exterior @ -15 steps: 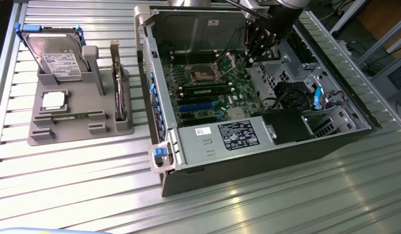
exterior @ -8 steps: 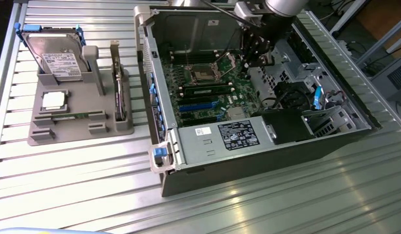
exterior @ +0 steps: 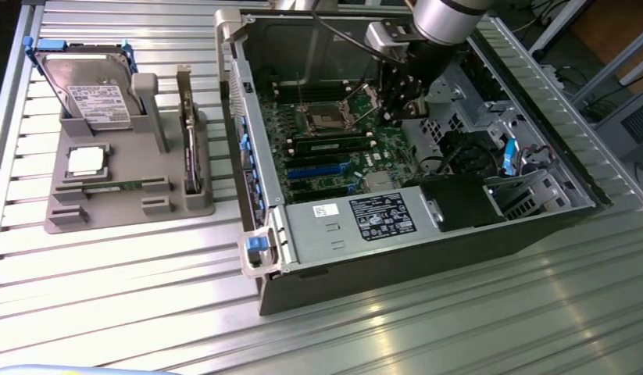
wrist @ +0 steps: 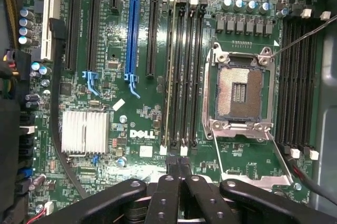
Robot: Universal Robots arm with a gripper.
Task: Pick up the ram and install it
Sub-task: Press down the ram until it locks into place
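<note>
A green ram stick [exterior: 337, 145] with black chips stands in a memory slot on the motherboard [exterior: 332, 168], inside the open computer case. In the wrist view it is a long pale edge [wrist: 168, 76] in the slot furthest from the processor socket [wrist: 239, 92]. My gripper [exterior: 405, 108] hangs inside the case above the board, beside the socket [exterior: 326, 119]. Its two dark fingers [wrist: 173, 174] are pressed together, with the gripper [wrist: 179, 165] just past one end of the memory slots. The fingers are shut with nothing between them.
On the exterior view's left, a grey holder [exterior: 66, 219] carries a hard drive [exterior: 92, 90], a square silver processor chip [exterior: 87, 160] and a thin board standing on edge [exterior: 186, 133]. The case wall [exterior: 243, 133], power supply [exterior: 379, 215], a heatsink [wrist: 84, 132] and cables [exterior: 509, 156] surround the board.
</note>
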